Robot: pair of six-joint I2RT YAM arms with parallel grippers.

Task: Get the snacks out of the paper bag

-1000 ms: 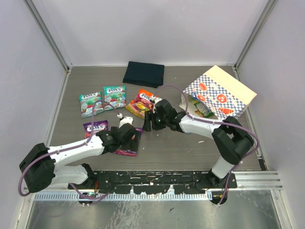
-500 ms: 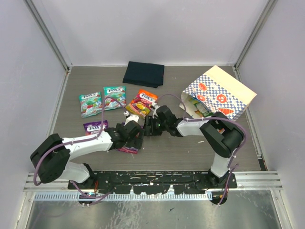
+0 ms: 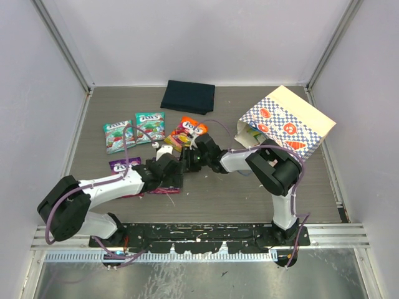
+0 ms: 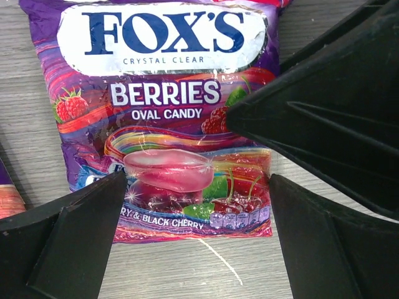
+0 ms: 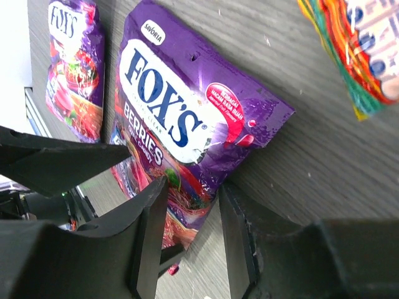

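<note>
1. The purple glossy candy pouch [image 4: 168, 93] lies flat, label up, on the grey wood-grain table [image 4: 31, 131], right between the two arms.
2. Left gripper [image 4: 196, 187] hangs over the pouch's lower half, jaws spread wide, a finger at each bottom corner, gripping nothing.
3. Right gripper [image 5: 191, 190] sits at the pouch's side edge, jaws only narrowly apart, with foil in the gap. I can't tell whether they pinch it.
4. The blue-and-white checkered paper bag [image 3: 283, 121] lies on its side well off to the right, with more candy pouches [image 3: 260, 140] showing in its mouth.

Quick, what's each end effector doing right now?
Left end effector: open, over the purple pouch.
Right end effector: fingers flank that pouch's edge; grip cannot be told.
</note>
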